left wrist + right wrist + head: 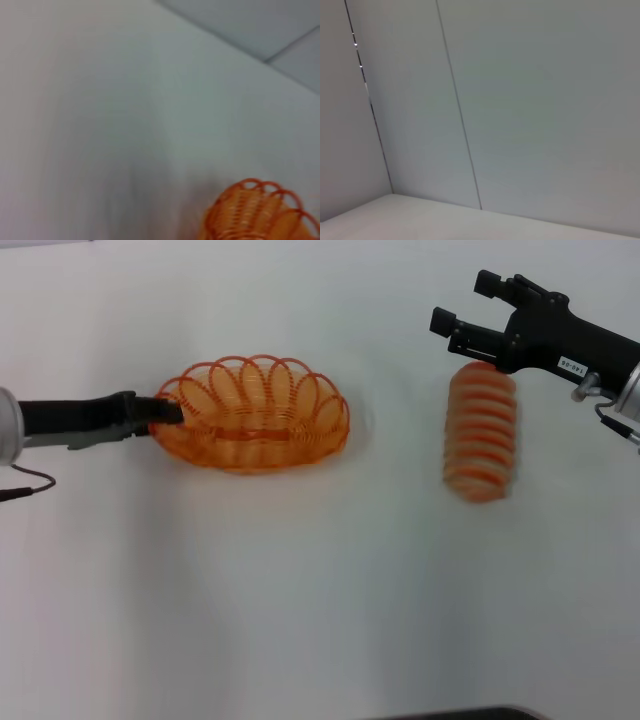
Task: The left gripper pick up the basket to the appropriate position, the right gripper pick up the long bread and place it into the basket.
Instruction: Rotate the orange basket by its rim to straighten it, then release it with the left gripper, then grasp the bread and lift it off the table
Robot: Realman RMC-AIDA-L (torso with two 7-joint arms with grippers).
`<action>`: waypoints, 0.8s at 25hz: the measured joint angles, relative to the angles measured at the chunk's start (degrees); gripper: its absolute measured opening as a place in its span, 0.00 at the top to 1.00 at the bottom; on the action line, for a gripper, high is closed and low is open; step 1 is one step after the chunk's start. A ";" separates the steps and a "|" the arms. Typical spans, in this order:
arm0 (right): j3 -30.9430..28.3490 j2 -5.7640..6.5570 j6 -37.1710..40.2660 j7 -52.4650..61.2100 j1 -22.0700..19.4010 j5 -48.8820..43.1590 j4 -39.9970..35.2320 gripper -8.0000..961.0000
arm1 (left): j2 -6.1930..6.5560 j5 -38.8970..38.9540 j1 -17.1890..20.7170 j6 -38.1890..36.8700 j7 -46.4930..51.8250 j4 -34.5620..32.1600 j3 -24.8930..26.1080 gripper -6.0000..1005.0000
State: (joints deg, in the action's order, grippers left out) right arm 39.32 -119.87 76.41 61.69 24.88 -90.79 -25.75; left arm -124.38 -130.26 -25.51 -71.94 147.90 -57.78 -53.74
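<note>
The orange wire basket (255, 412) sits on the white table, left of centre; part of it also shows in the left wrist view (260, 212). My left gripper (170, 410) reaches in from the left, its fingers partly open at the basket's left rim. The long bread (482, 430), striped orange and cream, lies on the table to the right, its length running away from me. My right gripper (465, 302) is at the bread's far end, open and empty, with its fingers pointing left. The right wrist view shows neither the bread nor the basket.
The white table (320, 600) stretches bare in front of the basket and the bread. A dark edge (470, 713) shows at the bottom of the head view. Grey wall panels (520, 100) fill the right wrist view.
</note>
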 joint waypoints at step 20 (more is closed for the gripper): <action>3.49 1.16 3.81 29.30 1.89 0.88 -4.96 0.10 | 2.19 3.94 3.18 -7.14 -35.78 -2.90 24.27 0.10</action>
State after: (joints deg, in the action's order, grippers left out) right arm 42.81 -118.72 80.23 90.99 26.77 -89.91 -30.72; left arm -122.20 -126.31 -22.34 -79.07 112.13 -60.68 -29.48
